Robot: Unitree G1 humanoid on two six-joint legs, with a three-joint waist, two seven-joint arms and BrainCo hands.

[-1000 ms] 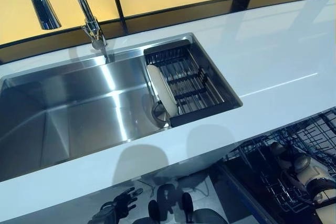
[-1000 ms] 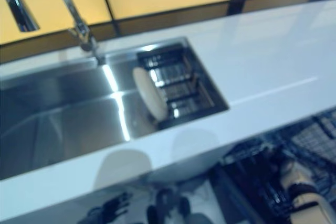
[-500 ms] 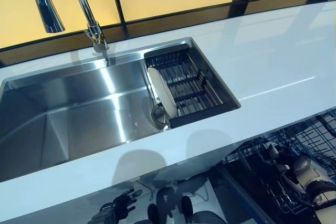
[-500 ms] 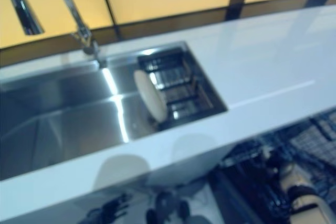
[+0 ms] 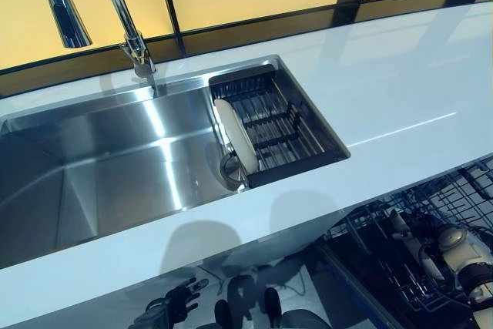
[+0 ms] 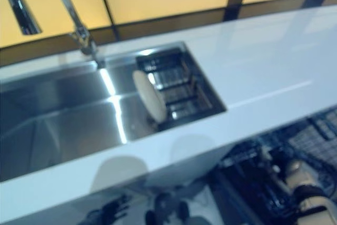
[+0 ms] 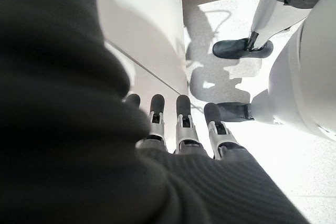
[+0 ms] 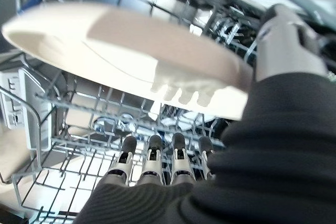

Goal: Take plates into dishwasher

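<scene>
A white plate (image 5: 236,135) stands on edge against the dark drain rack (image 5: 279,122) in the steel sink (image 5: 115,167). My right hand (image 5: 464,255) is low at the right, inside the open dishwasher's wire rack (image 5: 431,221). In the right wrist view my open thumb (image 8: 284,38) is at the rim of a second white plate (image 8: 131,51), which lies over my straight fingers (image 8: 151,158) above the rack wires (image 8: 68,145). My left hand (image 5: 168,308) hangs below the counter edge, empty, with straight fingers (image 7: 181,121).
A white counter (image 5: 400,90) runs around the sink, and its front edge overhangs the dishwasher. A tall tap (image 5: 127,25) stands behind the sink. A round metal piece (image 5: 229,170) sits under the standing plate. Dark upright tines fill the dishwasher rack.
My right hand has opened and shifted slightly to the right in the dishwasher rack, letting go of its plate. The view has shifted a little. The sink plate has not moved.
</scene>
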